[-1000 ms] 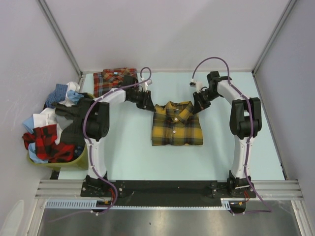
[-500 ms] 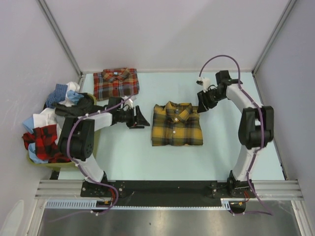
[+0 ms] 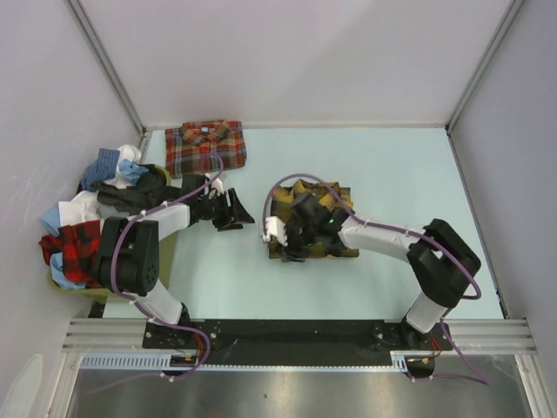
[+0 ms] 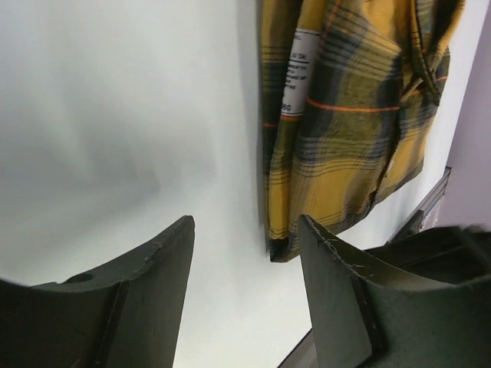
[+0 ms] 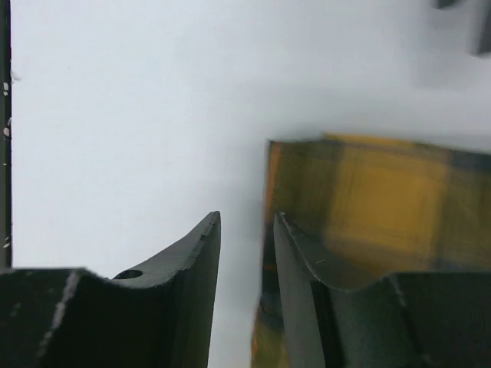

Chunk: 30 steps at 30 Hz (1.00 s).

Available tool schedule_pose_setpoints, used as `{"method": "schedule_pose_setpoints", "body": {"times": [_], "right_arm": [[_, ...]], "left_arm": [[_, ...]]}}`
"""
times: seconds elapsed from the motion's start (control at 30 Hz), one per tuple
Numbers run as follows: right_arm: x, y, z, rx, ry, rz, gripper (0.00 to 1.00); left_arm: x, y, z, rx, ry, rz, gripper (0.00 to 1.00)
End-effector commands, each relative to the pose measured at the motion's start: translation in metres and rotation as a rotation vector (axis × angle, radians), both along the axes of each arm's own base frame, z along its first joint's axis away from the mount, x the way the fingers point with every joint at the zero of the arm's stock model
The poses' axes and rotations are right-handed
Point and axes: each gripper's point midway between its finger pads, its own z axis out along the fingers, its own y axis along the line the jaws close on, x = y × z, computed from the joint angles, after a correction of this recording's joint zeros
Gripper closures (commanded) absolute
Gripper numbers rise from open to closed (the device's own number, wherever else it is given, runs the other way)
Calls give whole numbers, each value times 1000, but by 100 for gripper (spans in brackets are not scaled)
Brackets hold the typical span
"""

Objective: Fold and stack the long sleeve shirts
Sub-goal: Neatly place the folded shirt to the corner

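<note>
Right wrist view | right gripper (image 5: 245, 221) at bottom of frame, jaws parted by a narrow gap | yellow-and-black shirt (image 5: 368, 199), blurred, at centre right, its left edge just above the jaw on the frame's right | pale desk (image 5: 115, 115) fills upper and left frame | dark strip (image 5: 4, 115) down the left edge

Passing room
Bench (image 3: 409, 165) free at far right; yellow plaid shirt (image 3: 313, 187) and right arm (image 3: 383, 235) block the middle.
</note>
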Motion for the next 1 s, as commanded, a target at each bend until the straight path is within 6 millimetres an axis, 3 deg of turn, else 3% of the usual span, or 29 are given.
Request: {"method": "schedule_pose_setpoints", "body": {"times": [0.0, 0.17, 0.33, 0.37, 0.43, 0.47, 0.6, 0.7, 0.77, 0.8, 0.83, 0.97], "right_arm": [[21, 41, -4, 73, -202, 16, 61], [34, 51, -29, 60, -227, -36, 60], [26, 48, -57, 17, -207, -3, 65], [24, 47, -61, 11, -200, 0, 68], [25, 43, -64, 2, -197, -2, 87], [26, 42, -63, 4, -195, -6, 98], [38, 41, -28, 72, -166, -34, 100], [50, 41, 9, 147, -140, -70, 100], [56, 40, 23, 183, -133, -80, 100], [55, 36, 23, 171, -114, -88, 100], [55, 36, 28, 184, -110, -87, 100], [59, 33, 35, 198, -98, -100, 100]], "left_arm": [[-2, 12, 9, 32, -32, 21, 38], [-9, 18, 2, 67, -31, 30, 34], [-7, 17, 0, 64, -24, 30, 34], [-6, 16, -1, 61, -21, 31, 34], [-6, 14, -1, 48, -9, 25, 35], [-7, 13, -3, 41, -4, 22, 36], [-14, -1, 1, -60, -7, -4, 36], [-18, -16, 9, -161, -20, -24, 29], [-19, -26, 16, -223, -15, -25, 14], [-19, -29, 17, -244, -14, -22, 12], [-16, -35, 23, -278, -21, -6, 3], [-5, -46, 32, -354, -20, 51, 1]]}}
